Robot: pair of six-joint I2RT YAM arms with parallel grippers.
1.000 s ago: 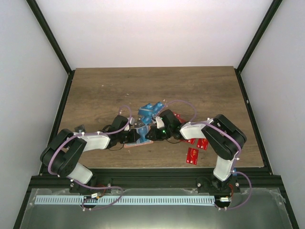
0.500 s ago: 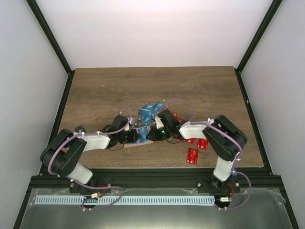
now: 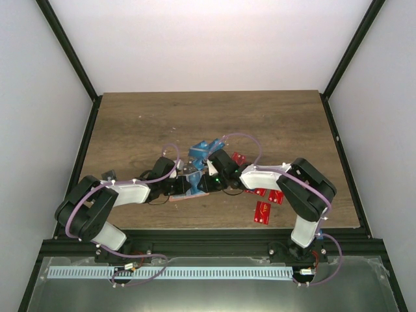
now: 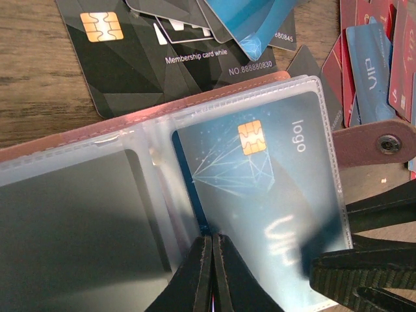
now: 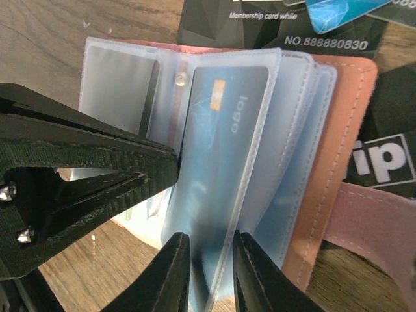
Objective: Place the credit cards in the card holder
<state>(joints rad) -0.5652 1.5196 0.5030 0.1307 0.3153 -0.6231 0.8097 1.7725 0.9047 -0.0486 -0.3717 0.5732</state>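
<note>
The card holder (image 3: 182, 197) lies open at mid-table, its tan-pink cover (image 5: 338, 162) spread with clear sleeves fanned up. A blue credit card (image 4: 260, 169) with a gold chip and "logo" sits in one sleeve. My left gripper (image 4: 213, 253) is shut on a clear sleeve beside the spine, and its black fingers (image 5: 84, 175) fill the left of the right wrist view. My right gripper (image 5: 211, 266) stands narrowly open, with the near end of the blue card (image 5: 221, 143) and its sleeve edge between the fingers. From above, the two grippers meet over the holder, left (image 3: 187, 184) and right (image 3: 203, 184).
A black membership card (image 4: 162, 58) and a heap of blue cards (image 3: 205, 151) lie just behind the holder. Red cards (image 3: 262, 212) are scattered to the right near the front edge. The holder's strap with its snap (image 4: 383, 143) sticks out to the right.
The right arm has turned its gripper slightly in place and its jaws have narrowed a little. The left arm has stayed put.
</note>
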